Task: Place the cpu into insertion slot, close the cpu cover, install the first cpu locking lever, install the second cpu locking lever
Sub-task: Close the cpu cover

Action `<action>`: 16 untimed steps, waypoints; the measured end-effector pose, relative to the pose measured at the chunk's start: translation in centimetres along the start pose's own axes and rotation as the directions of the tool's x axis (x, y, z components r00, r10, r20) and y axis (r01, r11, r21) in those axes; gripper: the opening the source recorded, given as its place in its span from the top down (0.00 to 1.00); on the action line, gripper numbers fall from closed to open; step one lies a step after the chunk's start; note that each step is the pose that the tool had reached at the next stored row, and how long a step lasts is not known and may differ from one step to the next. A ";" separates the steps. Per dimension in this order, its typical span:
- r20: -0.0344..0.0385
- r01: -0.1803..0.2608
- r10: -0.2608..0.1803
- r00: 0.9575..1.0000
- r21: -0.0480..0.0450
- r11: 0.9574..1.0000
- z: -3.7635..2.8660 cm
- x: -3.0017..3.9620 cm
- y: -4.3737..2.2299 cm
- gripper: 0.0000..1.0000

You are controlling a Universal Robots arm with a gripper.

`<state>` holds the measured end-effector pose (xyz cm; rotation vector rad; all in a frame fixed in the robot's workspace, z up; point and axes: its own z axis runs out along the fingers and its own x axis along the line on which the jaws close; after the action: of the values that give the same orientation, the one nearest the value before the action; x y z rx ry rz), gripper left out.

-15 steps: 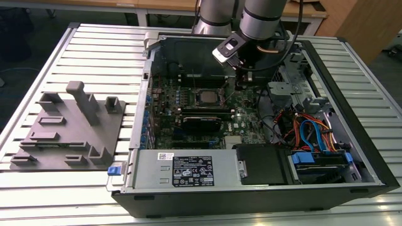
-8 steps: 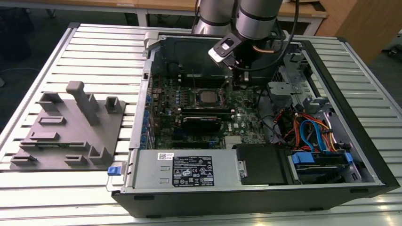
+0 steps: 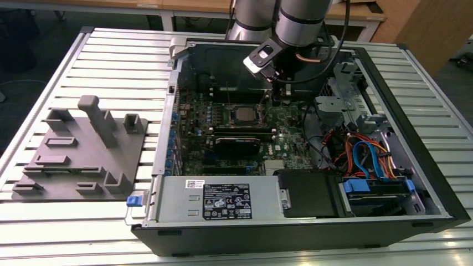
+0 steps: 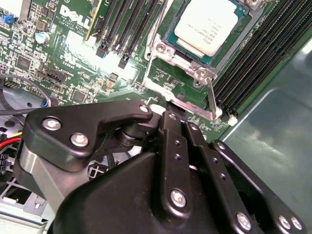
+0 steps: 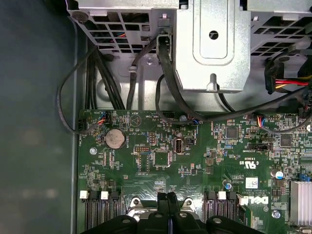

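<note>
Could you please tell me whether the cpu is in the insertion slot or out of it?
In: the cpu lies flat within the insertion slot, the cpu cover framing its silver top.

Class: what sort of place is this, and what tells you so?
Probably a robotics lab bench: an opened desktop computer case lies on a slatted metal table, and a robot arm reaches over its motherboard.

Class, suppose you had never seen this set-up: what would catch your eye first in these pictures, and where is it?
First, the robot arm reaches down into the open computer case on the slatted table, with its black gripper low over the green circuit board. Next, the silver-topped cpu gleams just beyond the gripper in the second wrist view. A grey moulded fixture lies at the exterior view's left.
</note>
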<state>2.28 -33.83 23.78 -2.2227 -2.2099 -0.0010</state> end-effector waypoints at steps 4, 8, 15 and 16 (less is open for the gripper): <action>0.000 0.000 0.000 1.000 0.000 1.000 0.00 0.00 -0.07 0.89; 0.000 0.000 0.000 1.000 0.000 1.000 0.01 0.00 -0.19 0.89; 0.000 0.000 0.000 1.000 0.000 1.000 0.01 0.00 -0.39 0.89; 0.000 0.000 0.000 1.000 0.000 1.000 0.01 0.00 -0.44 0.89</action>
<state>1.84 -33.84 23.77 -2.2227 -2.2099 -0.0009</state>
